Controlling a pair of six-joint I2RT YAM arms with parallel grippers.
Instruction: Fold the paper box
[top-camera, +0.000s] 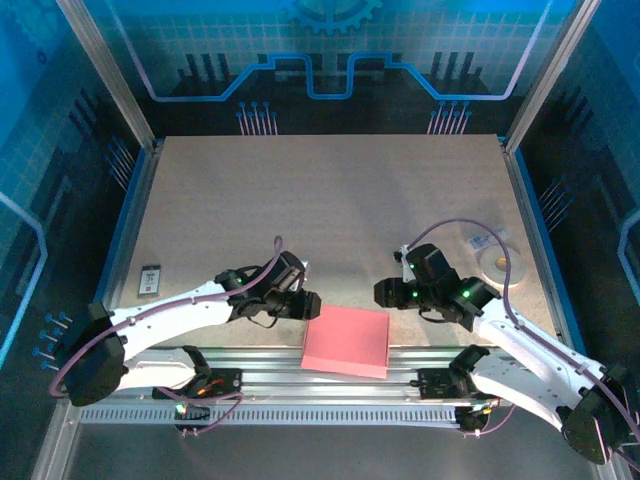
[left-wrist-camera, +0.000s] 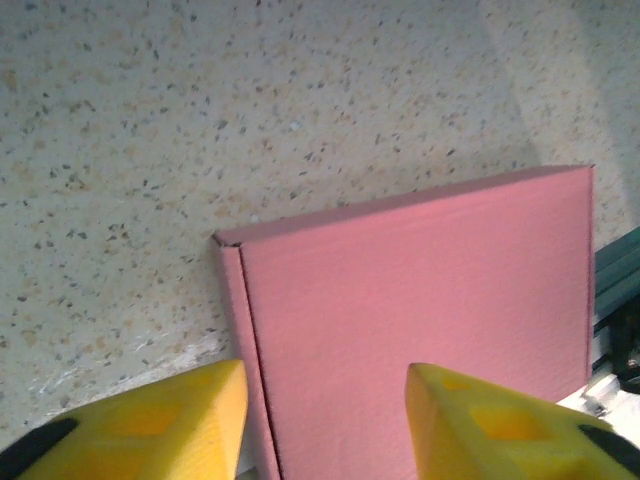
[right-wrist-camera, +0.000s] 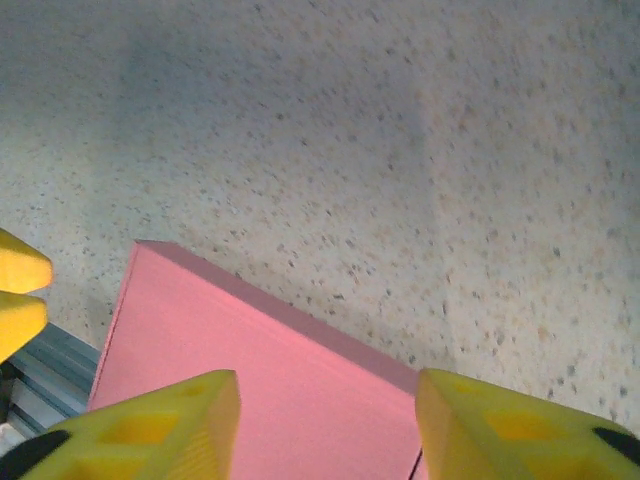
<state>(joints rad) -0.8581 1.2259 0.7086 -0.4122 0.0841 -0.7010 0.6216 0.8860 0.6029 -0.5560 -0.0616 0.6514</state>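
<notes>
Left arm: we find it reaching from its base at the near left corner rightward along the near edge of the table (top-camera: 330, 200), wrist bent low.
Left gripper (top-camera: 308, 305): it points right, just beside the far left corner of the box (top-camera: 346, 342).
Left fingers (left-wrist-camera: 170, 420): released and spread apart, grasping nothing. In the wrist view one sits over bare table beside the box edge and the other over the pink face.
Right arm: we find it reaching from the near right corner up and leftward, elbow low.
Right gripper (top-camera: 383, 293): it points left, near the far right corner of the box.
Right fingers (right-wrist-camera: 480, 420): released and spread, grasping nothing, with the pink face below the gap.
Box position: it lies flat as a closed pink rectangle between the two grippers, at the near edge of the table, and its near side overhangs the rail (top-camera: 330, 385).
Count, arms: two, each with one gripper.
Count, boxes: one.
Count, other items: one tape roll (top-camera: 494, 262) at the right side, and one small dark card (top-camera: 149, 279) at the left (we cannot tell what it is). Both are well apart from the box.
</notes>
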